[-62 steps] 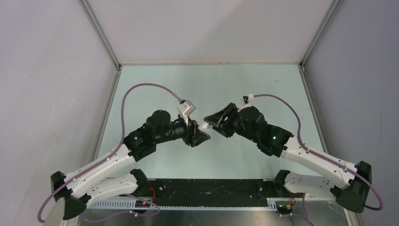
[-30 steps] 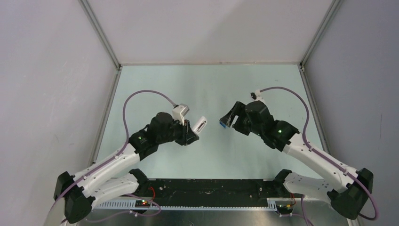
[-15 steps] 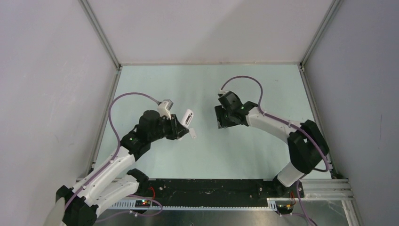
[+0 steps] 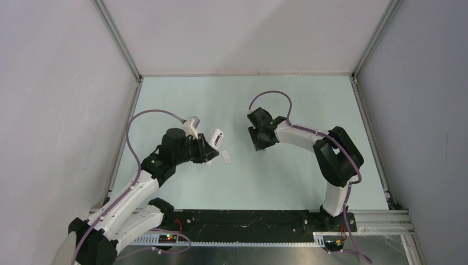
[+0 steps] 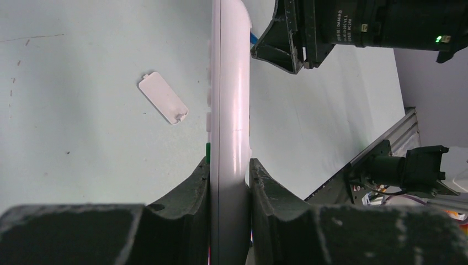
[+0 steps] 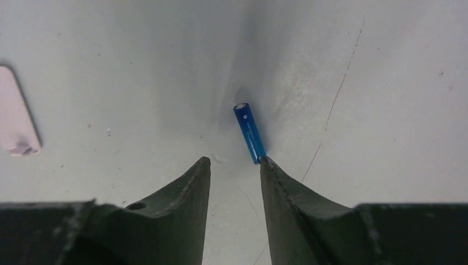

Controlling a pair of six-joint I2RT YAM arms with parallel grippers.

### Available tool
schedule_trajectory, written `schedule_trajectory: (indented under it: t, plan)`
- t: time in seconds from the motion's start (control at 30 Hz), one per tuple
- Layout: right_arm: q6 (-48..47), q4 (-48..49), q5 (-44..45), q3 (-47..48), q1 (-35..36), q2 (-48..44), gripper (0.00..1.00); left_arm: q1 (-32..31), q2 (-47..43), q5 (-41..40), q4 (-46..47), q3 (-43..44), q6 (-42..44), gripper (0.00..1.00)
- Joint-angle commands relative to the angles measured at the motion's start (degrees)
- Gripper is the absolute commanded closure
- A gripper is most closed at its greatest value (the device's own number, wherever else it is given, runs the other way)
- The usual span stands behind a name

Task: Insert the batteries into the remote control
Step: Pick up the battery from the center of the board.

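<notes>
Gripping the white remote control (image 5: 229,110) edge-on in the left gripper (image 5: 230,176), lifted off the table (image 4: 182,94); beside the remote control, battery cover (image 5: 163,98) lying flat; right of the remote control, right gripper (image 6: 234,161) low, jaws parted and empty; blue battery (image 6: 249,132) lying just beside one fingertip, well inside the table's edges.

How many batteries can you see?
1: a blue battery lies on the table just ahead of the right gripper. A second may be hidden.

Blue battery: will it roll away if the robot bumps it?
Probably yes: the blue battery is a smooth round cylinder lying sideways on the flat table, so a nudge may roll it. It looks rigid and glossy, maybe slippery.
</notes>
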Motion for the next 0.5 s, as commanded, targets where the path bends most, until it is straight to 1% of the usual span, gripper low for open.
schedule_trajectory:
  t: [0.0,0.27,0.47]
  plan:
    - [-1.9,1.0,1.9,3.3,-0.8,1.8,0.59,1.4,-0.6,1.9,2.1,0.5,-0.9,1.0]
    - [-2.6,2.3,1.7,4.6,-1.8,3.9,0.61,2.2,-0.8,2.6,2.1,0.5,-0.9,1.0]
    - [-2.5,1.2,-1.0,5.8,-2.9,6.3,0.69,2.7,-1.0,3.1,2.1,0.4,-0.9,1.0]
